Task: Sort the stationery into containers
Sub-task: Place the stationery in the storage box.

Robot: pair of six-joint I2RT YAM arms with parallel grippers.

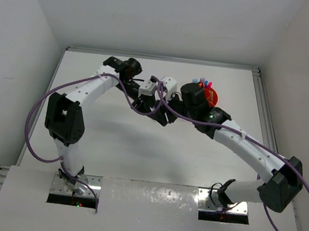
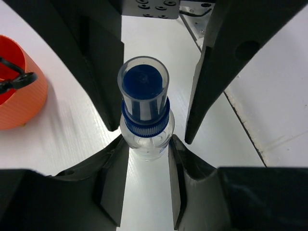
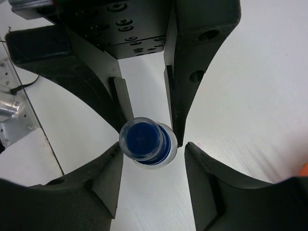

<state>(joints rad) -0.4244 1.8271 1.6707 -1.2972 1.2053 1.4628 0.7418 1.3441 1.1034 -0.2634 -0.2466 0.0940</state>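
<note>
The left gripper [image 2: 148, 144] pinched the bottle [image 2: 144, 103] by its clear body, near the tub [image 2: 21, 103]. The right gripper [image 3: 153, 147] stood spread around its cap, not clamping it.

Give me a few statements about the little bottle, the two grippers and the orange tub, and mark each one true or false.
1. The left gripper is pinching the bottle by its body. True.
2. The bottle's cap is red. False: it is blue, under a clear cover.
3. The right gripper has its fingers either side of the cap, with a gap on one side. True.
4. The bottle is sitting inside the orange tub. False: it is held between the two grippers, off to the side of the tub.
5. The orange tub has nothing in it. False: markers stand in it.
</note>
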